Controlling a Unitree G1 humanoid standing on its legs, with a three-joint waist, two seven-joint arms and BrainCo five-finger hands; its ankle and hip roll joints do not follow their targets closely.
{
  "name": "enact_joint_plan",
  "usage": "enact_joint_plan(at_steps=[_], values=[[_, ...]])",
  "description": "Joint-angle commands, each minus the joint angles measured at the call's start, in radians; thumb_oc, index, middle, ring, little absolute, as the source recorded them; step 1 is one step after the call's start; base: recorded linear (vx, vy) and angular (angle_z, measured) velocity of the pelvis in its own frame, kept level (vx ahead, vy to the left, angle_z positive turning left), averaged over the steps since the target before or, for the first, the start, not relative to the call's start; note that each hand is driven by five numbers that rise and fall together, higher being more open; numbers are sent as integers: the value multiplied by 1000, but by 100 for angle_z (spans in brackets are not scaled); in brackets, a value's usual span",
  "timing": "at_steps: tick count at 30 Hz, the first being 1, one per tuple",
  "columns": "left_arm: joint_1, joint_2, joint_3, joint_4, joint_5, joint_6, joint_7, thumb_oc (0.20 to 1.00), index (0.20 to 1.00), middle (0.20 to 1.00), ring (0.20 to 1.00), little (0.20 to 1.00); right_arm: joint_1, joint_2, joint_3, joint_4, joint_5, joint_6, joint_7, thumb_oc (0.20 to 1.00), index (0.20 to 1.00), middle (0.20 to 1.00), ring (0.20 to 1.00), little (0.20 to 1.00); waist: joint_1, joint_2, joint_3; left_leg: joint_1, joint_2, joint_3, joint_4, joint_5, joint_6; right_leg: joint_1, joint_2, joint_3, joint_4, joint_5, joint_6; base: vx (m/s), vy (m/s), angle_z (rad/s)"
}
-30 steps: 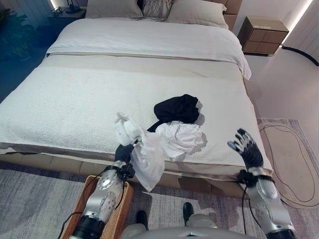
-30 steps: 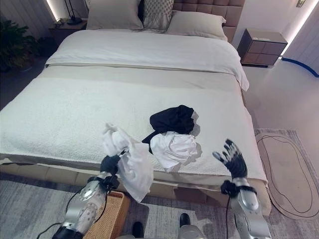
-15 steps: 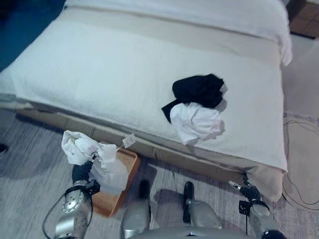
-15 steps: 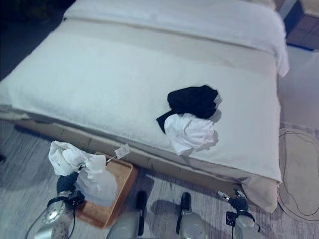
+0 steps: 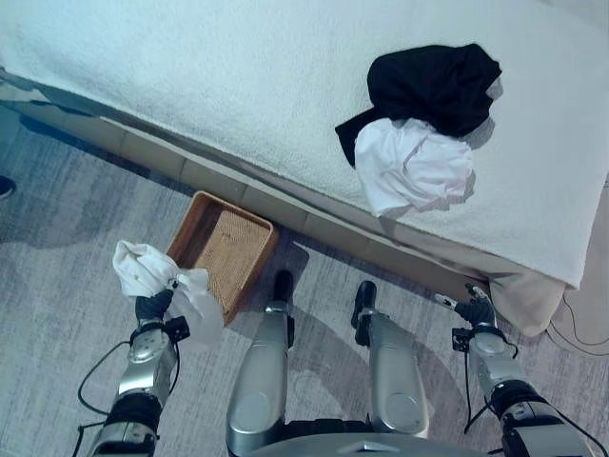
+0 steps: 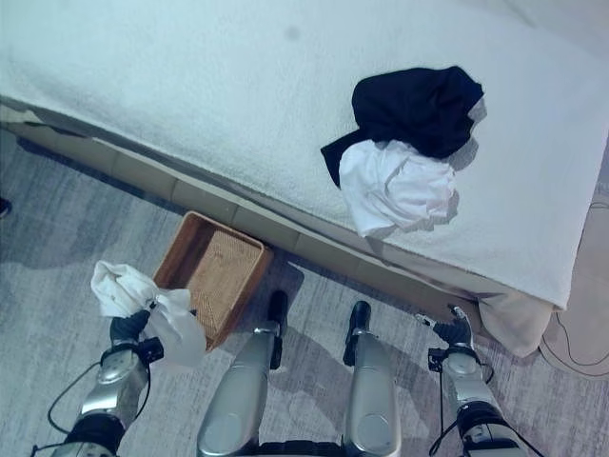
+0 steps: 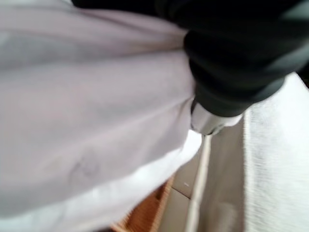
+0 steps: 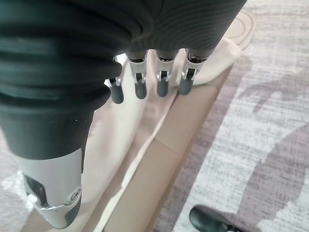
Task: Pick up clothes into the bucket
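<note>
Left hand: fingers clamped on a white shirt; I see it bunched above the hand and hanging down beside it, over the rug, just beside the basket's near corner.
Left wrist view: white cloth pressed against my hand's dark cover, a strip of basket weave past it.
Right hand: low by the bed's near right corner, fingers straight and apart, holding nothing.
Basket: brown wicker, on the rug against the bed's near edge, tilted, nothing in it that I can see.
Bed: white cover; black garment and white garment touching, near the near right edge.
</note>
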Motion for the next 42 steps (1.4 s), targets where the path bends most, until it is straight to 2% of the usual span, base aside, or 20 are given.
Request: enact_joint_plan(at_steps=[1, 3, 7, 8, 11, 14, 17, 22, 28, 34, 40, 41, 42], values=[[-15, 64, 18, 19, 40, -35, 94, 1000, 1000, 1000, 1000, 1000, 24, -38, 38, -70, 42, -47, -52, 1000, 1000, 1000, 1000, 1000, -17, -38, -10, -78, -24, 11, 103, -43, 21, 0, -8, 4, 12, -8, 23, -57, 11, 9], [-56, 77, 17, 70, 46, -22, 128, 1000, 1000, 1000, 1000, 1000, 8, -34, 51, -88, 47, -54, -73, 1000, 1000, 1000, 1000, 1000, -22, -47, -10, -125, -23, 8, 125, -43, 20, -45, -8, 4, 30, -11, 21, -50, 9, 6], [-89, 80, 24, 64, 88, -6, 212, 1000, 1000, 1000, 1000, 1000, -16, -40, 58, -221, 6, -83, -149, 1000, 1000, 1000, 1000, 1000, -31, -58, -10, -188, -18, 5, 147, -45, 20, -109, -5, 4, 50, -13, 21, -7, -5, -4], [-97, 79, 28, 80, 96, 1, 233, 1000, 1000, 1000, 1000, 1000, -17, -47, 62, -256, -12, -93, -166, 1000, 1000, 1000, 1000, 1000, -32, -62, -10, -181, -16, 2, 164, -80, 17, -102, -2, 12, 65, -43, 28, 64, -14, -3], [-124, 81, 15, 109, 131, 35, 288, 1000, 1000, 1000, 1000, 1000, -48, -58, 49, -380, -37, -126, -245, 1000, 1000, 1000, 1000, 1000, -40, -64, -10, -204, -15, 3, 170, -84, 18, -127, -4, 15, 76, -48, 28, 23, -4, -1], [-128, 75, 5, 113, 148, 62, 306, 1000, 1000, 1000, 1000, 1000, -91, -63, 40, -416, -28, -143, -288, 1000, 1000, 1000, 1000, 1000, -40, -57, -10, -215, -17, 2, 165, -84, 19, -141, -6, 14, 76, -48, 28, 0, 0, 0], [-135, 83, -17, 122, 195, 85, 315, 1000, 1000, 1000, 1000, 1000, -153, -79, 43, -412, -25, -132, -309, 1000, 1000, 1000, 1000, 1000, -35, -53, -10, -227, -19, 0, 163, -81, 19, -149, -8, 12, 75, -46, 29, 0, 0, 0], [-137, 86, -52, 142, 239, 109, 311, 1000, 1000, 1000, 1000, 1000, -335, -167, 65, -293, -12, -89, -342, 1000, 1000, 1000, 1000, 1000, -10, -35, -10, -233, -26, -5, 148, -73, 18, -160, -13, 9, 75, -47, 27, 6, 2, 1], [-107, 44, -113, 109, 221, 87, 280, 1000, 1000, 1000, 1000, 1000, -578, -265, 130, -93, 34, -41, -327, 1000, 1000, 1000, 1000, 1000, 29, -4, -10, -235, -39, -12, 125, -60, 16, -165, -21, 2, 79, -50, 24, 5, -7, 2], [-78, -1, -180, 13, 131, 14, 184, 1000, 1000, 1000, 1000, 1000, -753, -343, 227, 142, 59, 13, -250, 1000, 1000, 1000, 1000, 1000, 63, 31, -10, -243, -61, -31, 117, -52, 15, -175, -37, -10, 113, -70, 17, 18, -42, 18], [-20, -43, -244, -106, 102, -26, 133, 1000, 1000, 1000, 1000, 1000, -782, -389, 303, 313, 15, 65, -157, 1000, 1000, 1000, 1000, 1000, 101, 67, -10, -242, -80, -61, 99, -38, 14, -182, -60, -28, 154, -92, 11, 11, -91, 24], [12, -53, -251, -142, 82, -34, 99, 1000, 1000, 1000, 1000, 1000, -779, -407, 317, 347, 5, 79, -113, 733, 733, 733, 733, 733, 109, 79, -10, -237, -86, -74, 89, -31, 12, -177, -68, -36, 157, -96, 10, 8, -98, 27], [13, -53, -252, -143, 81, -33, 99, 1000, 1000, 1000, 1000, 1000, -779, -408, 318, 348, 6, 79, -112, 733, 733, 733, 733, 733, 108, 79, -10, -236, -86, -75, 89, -31, 11, -176, -69, -37, 157, -96, 10, 8, -108, 28]])
